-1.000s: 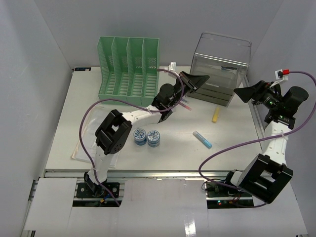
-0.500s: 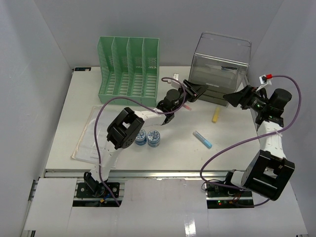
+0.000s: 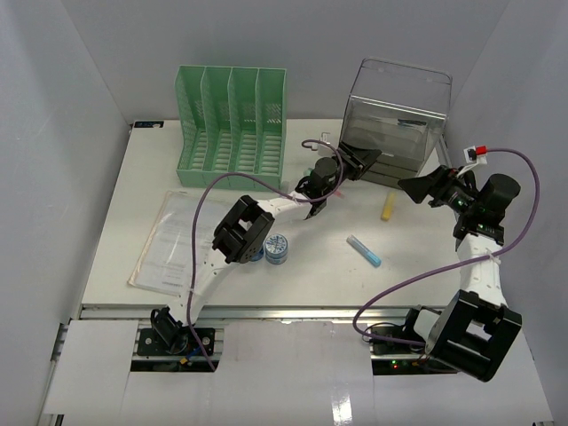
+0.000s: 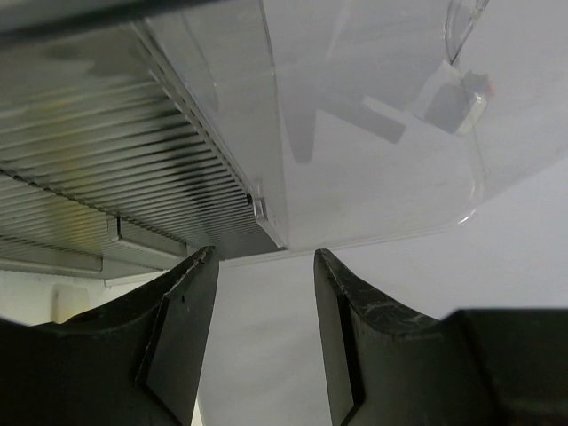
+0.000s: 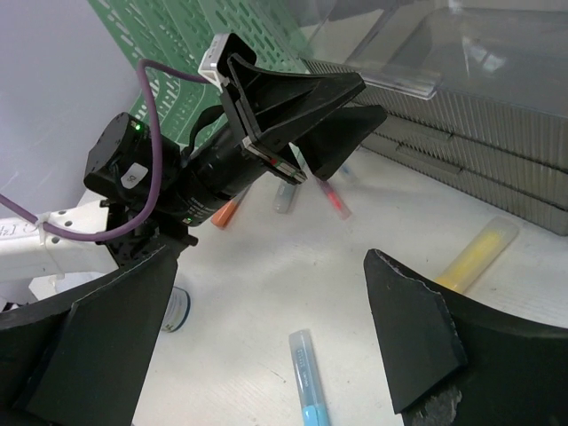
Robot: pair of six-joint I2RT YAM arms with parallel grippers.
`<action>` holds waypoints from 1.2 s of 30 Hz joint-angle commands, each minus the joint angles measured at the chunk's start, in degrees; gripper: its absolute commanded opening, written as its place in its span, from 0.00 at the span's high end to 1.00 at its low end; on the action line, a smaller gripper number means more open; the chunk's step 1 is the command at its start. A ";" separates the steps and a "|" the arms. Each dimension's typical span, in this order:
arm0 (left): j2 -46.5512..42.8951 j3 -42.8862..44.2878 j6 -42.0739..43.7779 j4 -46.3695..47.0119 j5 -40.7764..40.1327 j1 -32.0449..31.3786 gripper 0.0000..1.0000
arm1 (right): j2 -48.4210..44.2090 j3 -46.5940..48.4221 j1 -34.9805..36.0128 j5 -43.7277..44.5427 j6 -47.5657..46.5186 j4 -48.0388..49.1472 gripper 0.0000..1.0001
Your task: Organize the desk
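Up by the drawer unit (image 3: 397, 133), left gripper (image 3: 359, 162) hangs, fingers apart, empty; right gripper (image 3: 417, 188) gapes wide over the desk (image 3: 302, 271) near a yellow marker (image 3: 389, 207).

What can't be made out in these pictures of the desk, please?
Print on the paper sheet: too small, top view.
Drawer unit contents: ribbed fronts hide them, every view.
Pens by the drawers: the left arm mostly covers them in the top view.
Blue-capped marker: cut off by the right wrist view's bottom edge.

Bright, even light, soft shadows; wrist views blur up close.
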 commanded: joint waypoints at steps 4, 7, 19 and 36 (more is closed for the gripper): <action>2.13 8.45 0.54 -2.16 -3.71 0.23 0.47 | -3.44 -1.66 -0.56 -0.29 -0.91 3.71 0.08; 3.47 10.65 0.76 -3.47 -4.42 0.33 0.50 | -3.93 -1.94 -1.21 -0.42 -1.06 3.71 0.08; 4.70 10.76 -2.14 -1.30 -4.04 0.93 0.93 | -5.21 -3.66 -3.03 -1.28 -1.86 3.70 0.08; -7.19 0.60 6.19 6.06 0.21 0.93 1.00 | 3.77 5.83 -5.57 1.23 -2.77 0.96 0.09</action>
